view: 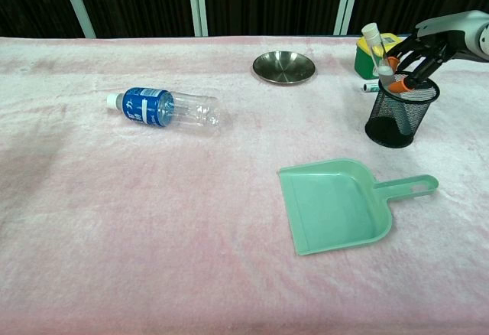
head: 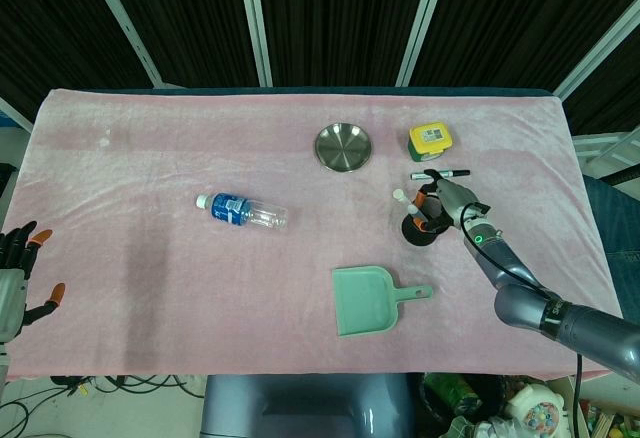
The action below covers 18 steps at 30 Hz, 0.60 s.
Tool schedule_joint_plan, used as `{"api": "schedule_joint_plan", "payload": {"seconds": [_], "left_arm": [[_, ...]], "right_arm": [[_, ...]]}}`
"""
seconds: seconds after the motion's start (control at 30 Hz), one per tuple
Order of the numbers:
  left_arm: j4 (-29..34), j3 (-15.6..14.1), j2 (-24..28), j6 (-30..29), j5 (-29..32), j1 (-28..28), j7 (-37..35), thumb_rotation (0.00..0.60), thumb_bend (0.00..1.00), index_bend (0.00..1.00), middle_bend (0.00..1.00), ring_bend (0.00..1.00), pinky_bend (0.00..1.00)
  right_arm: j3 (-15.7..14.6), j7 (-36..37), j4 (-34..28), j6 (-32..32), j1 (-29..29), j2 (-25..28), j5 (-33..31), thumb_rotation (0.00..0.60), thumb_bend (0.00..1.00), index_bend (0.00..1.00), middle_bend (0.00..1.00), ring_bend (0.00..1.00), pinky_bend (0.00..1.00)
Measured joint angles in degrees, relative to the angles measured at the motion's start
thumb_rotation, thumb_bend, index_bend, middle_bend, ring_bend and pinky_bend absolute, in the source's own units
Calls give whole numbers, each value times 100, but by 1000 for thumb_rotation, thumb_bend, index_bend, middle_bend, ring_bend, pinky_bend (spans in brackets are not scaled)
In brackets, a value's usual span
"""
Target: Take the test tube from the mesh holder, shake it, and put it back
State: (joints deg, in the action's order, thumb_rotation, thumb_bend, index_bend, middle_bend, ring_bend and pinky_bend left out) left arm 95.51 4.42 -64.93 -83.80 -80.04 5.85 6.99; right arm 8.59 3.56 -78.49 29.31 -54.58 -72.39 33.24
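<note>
The test tube (view: 374, 44) stood tilted in the mesh holder (view: 400, 112), near the right edge of the worktop, its capped upper end rising above the rim. The tube was judged light, rigid, smooth and fragile; the exposed upper section below the cap offered the best purchase. The right hand (view: 422, 48) hovered at the holder rim with fingers (view: 413, 79) curled around the tube; whether it gripped it could not be determined. The left hand (head: 20, 270) rested at the left edge, fingers spread and holding nothing. The pink cloth (head: 150, 288) covering the worktop was soft. Dark curtains backed the far edge.
</note>
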Motion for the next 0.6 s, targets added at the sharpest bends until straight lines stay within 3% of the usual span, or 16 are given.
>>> {"api": "schedule_joint_plan", "payload": {"seconds": [0.6], "left_arm": [[-2, 1, -3, -5, -8, -1, -3, 600, 327, 118, 21, 0, 0]], "right_arm": [[-34, 23, 54, -91, -27, -8, 11, 600, 265, 571, 35, 120, 158]]}}
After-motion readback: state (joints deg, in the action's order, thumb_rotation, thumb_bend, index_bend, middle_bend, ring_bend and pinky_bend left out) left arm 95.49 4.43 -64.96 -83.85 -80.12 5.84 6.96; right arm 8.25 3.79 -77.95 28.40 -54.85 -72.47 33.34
